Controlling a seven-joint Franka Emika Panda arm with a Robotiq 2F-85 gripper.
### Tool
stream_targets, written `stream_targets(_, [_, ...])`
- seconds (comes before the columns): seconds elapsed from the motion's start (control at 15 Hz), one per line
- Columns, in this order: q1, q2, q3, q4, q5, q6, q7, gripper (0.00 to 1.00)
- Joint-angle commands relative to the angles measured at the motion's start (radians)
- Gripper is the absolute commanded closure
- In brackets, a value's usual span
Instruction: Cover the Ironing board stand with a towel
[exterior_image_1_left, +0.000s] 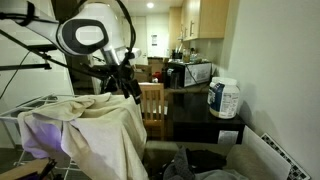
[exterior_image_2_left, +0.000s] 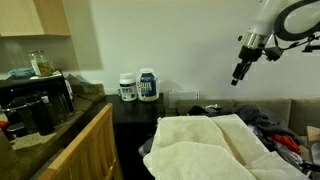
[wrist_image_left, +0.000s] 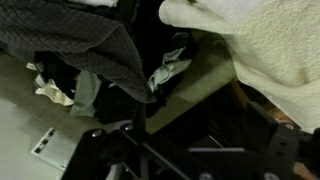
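Observation:
A cream towel (exterior_image_1_left: 90, 130) lies draped over the white wire stand (exterior_image_1_left: 25, 108), covering most of it. The towel also shows in an exterior view (exterior_image_2_left: 215, 150) and at the upper right of the wrist view (wrist_image_left: 270, 45). My gripper (exterior_image_1_left: 126, 82) hangs in the air above the towel, apart from it, and shows again in an exterior view (exterior_image_2_left: 239, 74). In the wrist view its dark fingers (wrist_image_left: 190, 160) stand spread at the bottom edge with nothing between them.
A dark counter holds two white tubs (exterior_image_2_left: 140, 86), also seen in an exterior view (exterior_image_1_left: 224, 98). A microwave (exterior_image_1_left: 195, 72), a wooden chair (exterior_image_1_left: 152, 105) and a black appliance (exterior_image_2_left: 40, 100) stand nearby. Dark clothes (wrist_image_left: 90, 45) are piled beside the stand.

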Motion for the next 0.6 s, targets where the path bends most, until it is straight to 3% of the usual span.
stream_targets(0.0, [-0.081,0.073,-0.027,0.049,-0.078,-0.009,0.097,0.00])
stream_targets(0.07, [-0.098,0.087,-0.036,0.064,-0.088,-0.019,0.120,0.00])
stream_targets(0.13, [-0.056,0.044,-0.041,0.025,-0.056,-0.006,0.068,0.00])
stream_targets(0.53, [-0.079,0.081,-0.057,0.055,-0.065,-0.007,0.090,0.00])
